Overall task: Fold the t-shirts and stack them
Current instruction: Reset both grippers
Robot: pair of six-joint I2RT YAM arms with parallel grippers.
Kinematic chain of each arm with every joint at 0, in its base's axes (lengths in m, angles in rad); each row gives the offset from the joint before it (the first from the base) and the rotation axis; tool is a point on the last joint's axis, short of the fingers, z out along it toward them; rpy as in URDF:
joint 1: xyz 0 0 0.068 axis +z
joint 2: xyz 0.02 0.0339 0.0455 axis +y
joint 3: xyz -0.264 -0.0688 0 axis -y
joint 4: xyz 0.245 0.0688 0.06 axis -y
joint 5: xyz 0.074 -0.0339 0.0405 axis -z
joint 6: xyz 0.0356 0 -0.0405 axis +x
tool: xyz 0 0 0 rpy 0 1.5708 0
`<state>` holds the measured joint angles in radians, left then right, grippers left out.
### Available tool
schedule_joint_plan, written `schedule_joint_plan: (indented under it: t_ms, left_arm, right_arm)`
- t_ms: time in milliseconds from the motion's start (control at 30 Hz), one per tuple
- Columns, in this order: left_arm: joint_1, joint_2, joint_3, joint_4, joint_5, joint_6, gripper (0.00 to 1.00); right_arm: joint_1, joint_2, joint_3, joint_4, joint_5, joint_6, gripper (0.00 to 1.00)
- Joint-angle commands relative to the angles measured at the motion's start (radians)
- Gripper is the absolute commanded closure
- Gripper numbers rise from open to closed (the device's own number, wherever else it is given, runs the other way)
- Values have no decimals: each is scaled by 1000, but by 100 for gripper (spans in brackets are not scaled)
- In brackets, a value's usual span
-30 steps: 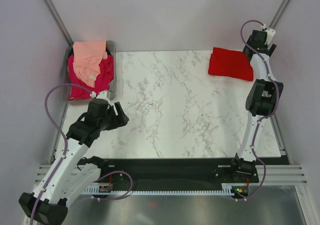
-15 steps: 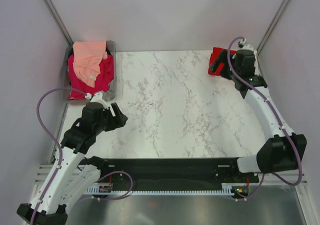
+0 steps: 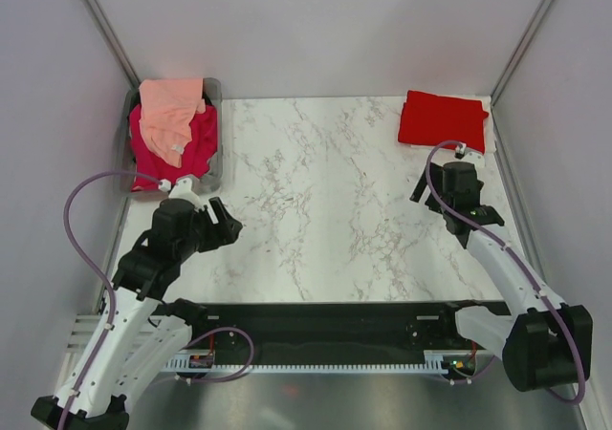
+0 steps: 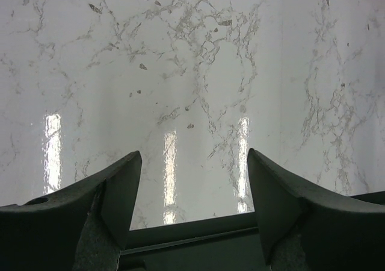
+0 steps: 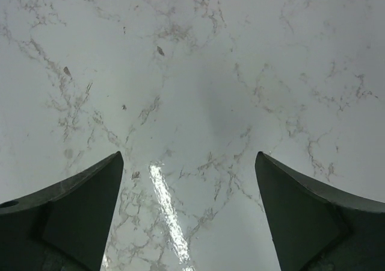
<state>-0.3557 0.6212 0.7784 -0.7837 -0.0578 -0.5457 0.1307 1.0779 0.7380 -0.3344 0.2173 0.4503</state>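
A folded bright red t-shirt (image 3: pixel 442 121) lies flat at the table's far right corner. A peach t-shirt (image 3: pixel 172 111) is draped over a crumpled magenta-pink t-shirt (image 3: pixel 188 149) in the grey bin (image 3: pixel 219 134) at the far left. My left gripper (image 3: pixel 228 218) hovers open over bare marble just in front of the bin. In the left wrist view the left gripper (image 4: pixel 192 156) holds nothing. My right gripper (image 3: pixel 435 177) is wide open, a little in front of the red t-shirt, apart from it. In the right wrist view the right gripper (image 5: pixel 187 159) has only marble between its fingers.
The white marble table top (image 3: pixel 335 201) spans the middle. A black rail (image 3: pixel 325 320) runs along the near edge, also seen as a dark strip (image 4: pixel 192 238) in the left wrist view. Grey walls and slanted metal posts (image 3: pixel 105 29) close in the sides.
The right arm has pulled back from the red t-shirt toward the near side, empty. The left arm has shifted only slightly.
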Motion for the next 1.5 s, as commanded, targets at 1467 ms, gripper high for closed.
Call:
schedule_joint_plan:
  t_ms: [1467]
  left_arm:
    - [-3,-29,5,12,-36,0,22]
  right_arm:
    - [-5,453,-514,1554,192,-372,2]
